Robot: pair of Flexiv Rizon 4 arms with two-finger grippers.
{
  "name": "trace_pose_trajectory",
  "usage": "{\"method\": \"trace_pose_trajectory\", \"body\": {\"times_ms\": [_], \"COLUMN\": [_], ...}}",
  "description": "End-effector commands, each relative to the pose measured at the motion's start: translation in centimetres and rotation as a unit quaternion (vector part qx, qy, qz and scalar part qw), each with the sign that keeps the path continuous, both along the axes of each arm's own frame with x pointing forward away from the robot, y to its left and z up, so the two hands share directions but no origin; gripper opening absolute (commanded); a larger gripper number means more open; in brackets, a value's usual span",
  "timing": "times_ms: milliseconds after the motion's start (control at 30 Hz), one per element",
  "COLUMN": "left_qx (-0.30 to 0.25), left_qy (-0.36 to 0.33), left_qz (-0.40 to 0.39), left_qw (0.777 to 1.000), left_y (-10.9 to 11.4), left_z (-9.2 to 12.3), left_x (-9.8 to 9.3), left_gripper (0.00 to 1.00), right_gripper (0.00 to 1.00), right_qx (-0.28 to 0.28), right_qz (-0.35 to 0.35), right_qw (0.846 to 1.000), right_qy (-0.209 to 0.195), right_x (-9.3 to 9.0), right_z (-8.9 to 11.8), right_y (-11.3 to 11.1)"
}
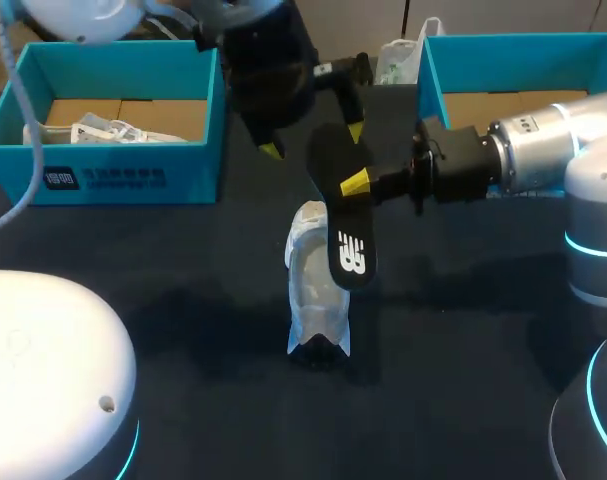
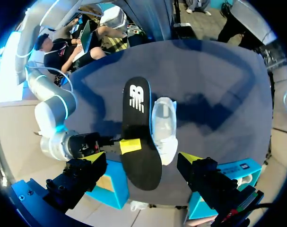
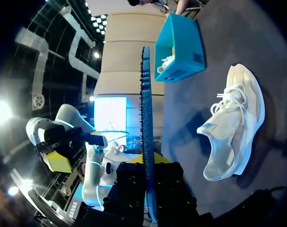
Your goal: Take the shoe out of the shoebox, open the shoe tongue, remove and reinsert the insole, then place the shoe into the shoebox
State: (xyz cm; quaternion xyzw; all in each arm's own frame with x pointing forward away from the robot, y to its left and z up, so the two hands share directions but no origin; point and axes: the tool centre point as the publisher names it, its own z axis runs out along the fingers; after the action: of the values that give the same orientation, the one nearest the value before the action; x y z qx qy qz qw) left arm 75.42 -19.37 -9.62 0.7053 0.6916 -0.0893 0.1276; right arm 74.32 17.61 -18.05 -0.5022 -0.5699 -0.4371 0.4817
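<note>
- So far, the shoe (image 1: 313,290) is out on the tabletop (image 1: 183,300) and the insole (image 1: 349,250) is out of it. Judging by that, putting the insole back and boxing the shoe are left.
- The right end effector (image 1: 356,183) is closed narrowly on the insole's edge and holds it in the air.
- The left end effector (image 1: 313,140) stands wide and holds nothing. The insole's far end lies ahead of it, between its fingers; I cannot tell whether it touches.
- The shoe rests below the right end effector, under the insole's logo end.
- A box (image 1: 113,165) out beyond the left end effector holds another shoe (image 1: 98,130); a second box (image 1: 433,70) sits beyond the right one.
</note>
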Motion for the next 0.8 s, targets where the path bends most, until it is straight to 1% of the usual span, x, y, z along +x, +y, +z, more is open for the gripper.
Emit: {"method": "trace_pose_trajectory", "body": {"times_ms": [33,200,467,667,800], "left_qx": [0.056,0.049,0.051,0.047,0.035], "left_qy": [0.001,-0.001,0.008,0.006,0.005], "left_qz": [0.013,0.021,0.013,0.014,0.017], "left_qw": [0.998,0.999,0.999,0.999,0.999], "left_y": [-1.0,-1.4,-2.0,-2.0,-1.9], "left_z": [0.2,0.4,0.4,0.5,0.5], "left_x": [0.6,1.1,1.4,1.7,1.8], "left_gripper": [1.0,1.0,1.0,1.0,1.0], "right_gripper": [0.0,0.0,0.0,0.0,0.0], "right_qx": [0.002,0.005,0.006,0.006,0.007], "right_qz": [-0.001,0.001,0.005,0.003,0.004], "right_qw": [1.0,1.0,1.0,1.0,1.0], "right_qy": [-0.001,-0.003,-0.004,-0.004,-0.004], "right_x": [0.1,0.3,0.4,0.3,0.4], "right_z": [-0.1,0.1,0.1,0.1,0.0], "right_y": [0.4,0.6,0.9,0.9,0.9]}}
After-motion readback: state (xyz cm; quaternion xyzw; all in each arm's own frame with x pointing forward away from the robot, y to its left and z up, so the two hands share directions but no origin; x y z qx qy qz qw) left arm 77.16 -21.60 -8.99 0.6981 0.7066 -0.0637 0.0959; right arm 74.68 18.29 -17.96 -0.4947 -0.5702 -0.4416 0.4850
